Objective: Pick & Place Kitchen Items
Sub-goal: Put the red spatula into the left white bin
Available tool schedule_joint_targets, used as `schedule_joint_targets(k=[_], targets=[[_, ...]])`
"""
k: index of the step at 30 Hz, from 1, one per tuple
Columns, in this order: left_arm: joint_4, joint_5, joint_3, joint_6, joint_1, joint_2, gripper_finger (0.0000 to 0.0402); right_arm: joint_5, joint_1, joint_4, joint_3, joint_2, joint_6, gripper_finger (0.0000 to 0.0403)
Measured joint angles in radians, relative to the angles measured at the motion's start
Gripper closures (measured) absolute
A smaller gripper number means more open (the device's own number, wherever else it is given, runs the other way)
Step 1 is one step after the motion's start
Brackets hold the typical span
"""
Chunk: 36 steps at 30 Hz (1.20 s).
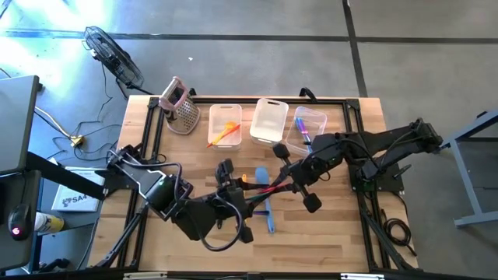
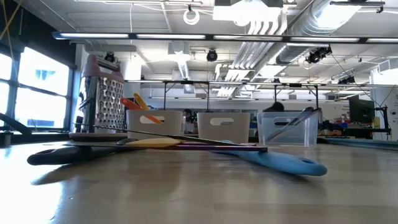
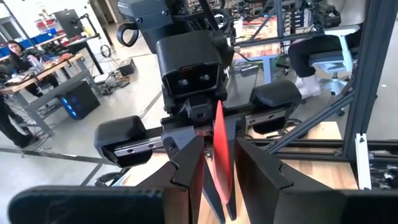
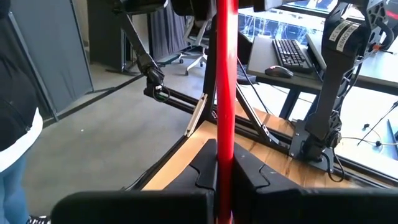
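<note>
High over the middle of the wooden table (image 1: pixel 327 233), the left gripper (image 3: pixel 214 180) and the right gripper (image 4: pixel 225 167) face each other with one red utensil (image 1: pixel 267 188) spanning the gap between them: both sets of jaws are narrowed onto it, the left pinching its broad red end and the right clamped on the slim handle, so its long axis runs from one gripper straight to the other. Well beneath the two grippers a loose cluster of other utensils lies flat on the wood, among them a blue spatula (image 1: pixel 265 194) whose length runs from the near edge toward the bins, an orange handle (image 1: pixel 247 180) poking out by the left gripper, and, seen at table height, a yellow piece (image 2: pixel 153 142) and a dark one (image 2: pixel 59 155) lying crosswise. Farther back stand three clear bins in a row: the left bin (image 1: pixel 225 125) holds orange and yellow utensils leaning diagonally, the middle bin (image 1: pixel 269 120) shows nothing inside, and the right bin (image 1: pixel 306 128) holds purple and blue ones lying lengthwise. Beside the left bin, at the far left corner, a metal grater (image 1: pixel 180 107) with a pink handle stands upright.
</note>
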Motion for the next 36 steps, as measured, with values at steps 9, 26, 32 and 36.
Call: schedule_joint_targets(k=[9,26,32,36], targets=[[-0.001,0.007,0.000,-0.001,0.012,0.000,0.0316,-0.017,0.000,0.000,0.000,0.000,0.000,0.0398],[-0.008,0.122,0.000,-0.050,0.052,0.002,0.0316,-0.024,0.000,-0.033,0.000,0.000,0.000,0.0398],[-0.009,0.131,0.000,-0.054,0.052,0.002,0.0316,-0.035,0.000,-0.037,0.000,0.000,-0.004,0.0398],[-0.024,0.133,0.000,-0.062,0.052,0.002,0.0328,-0.041,0.000,-0.038,0.000,0.000,-0.009,0.0398]])
